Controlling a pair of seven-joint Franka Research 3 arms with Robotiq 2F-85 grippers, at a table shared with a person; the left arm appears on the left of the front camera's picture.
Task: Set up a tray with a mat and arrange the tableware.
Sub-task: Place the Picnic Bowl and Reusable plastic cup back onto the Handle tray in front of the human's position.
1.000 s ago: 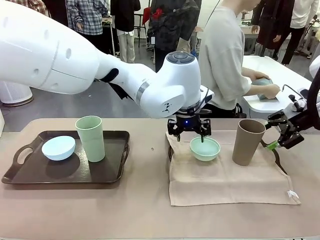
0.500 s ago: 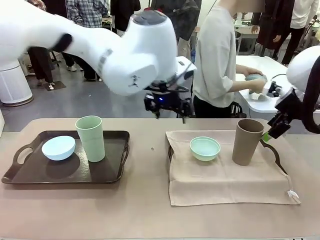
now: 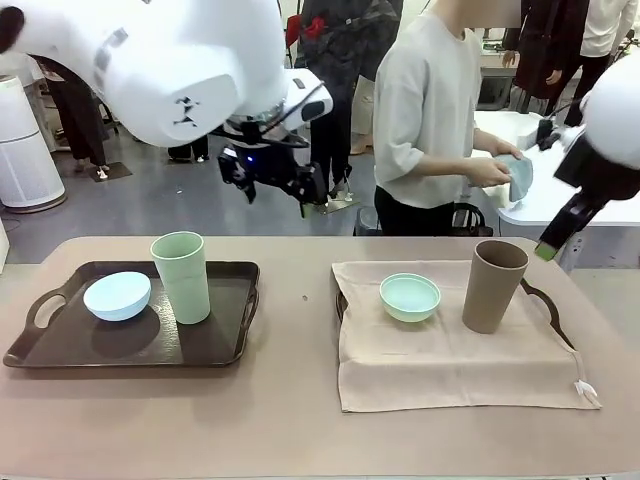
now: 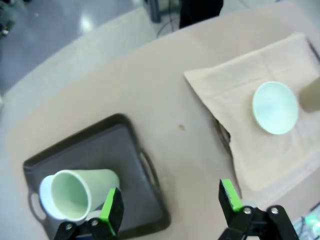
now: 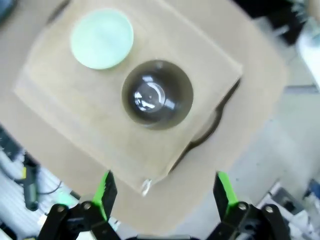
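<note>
Left end effector (image 3: 272, 180) up in the air beyond the dark tray (image 3: 60, 350), jaws spread wide, nothing held; right end effector (image 5: 162, 187) likewise wide open and empty, high over the brown tumbler (image 3: 494, 285). Pale blue bowl (image 3: 117, 295) and light green tumbler (image 3: 181, 277) side by side on the dark tray; mint green bowl (image 3: 409, 297) and brown tumbler upright on the beige mat (image 3: 450, 365) at the right of the counter (image 3: 300, 430)

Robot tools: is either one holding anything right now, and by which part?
Nothing is held. The left tool and the right tool are both open, with nothing between their fingers.
</note>
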